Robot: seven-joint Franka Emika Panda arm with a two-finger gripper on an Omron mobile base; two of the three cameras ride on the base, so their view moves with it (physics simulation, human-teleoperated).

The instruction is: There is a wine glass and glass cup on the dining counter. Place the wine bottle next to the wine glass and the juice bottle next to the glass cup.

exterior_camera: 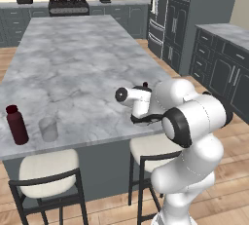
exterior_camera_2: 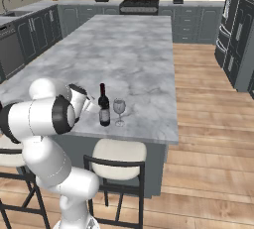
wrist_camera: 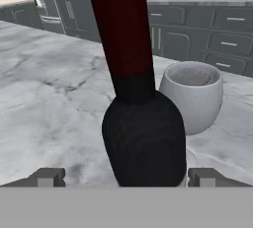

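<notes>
Near the marble dining counter's (exterior_camera_2: 134, 49) front edge, slim dark long-necked wine bottle (exterior_camera_2: 103, 106) stands upright beside small clear stemmed wine glass (exterior_camera_2: 119, 110). My claw (wrist_camera: 126, 176) fingers spread apart either side of bottle, not clamping. Stout maroon red-capped juice bottle (exterior_camera: 16, 124) beside short clear tumbler (exterior_camera: 48, 128), toward the left corner.

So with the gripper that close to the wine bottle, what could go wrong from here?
1. The wine bottle stands between the open fingertips of the gripper; pulling back crookedly could tip it.
2. The wine glass stands right beside the bottle, so a toppling bottle would likely hit it.
3. Both sit near the dining counter edge and could fall off.
</notes>
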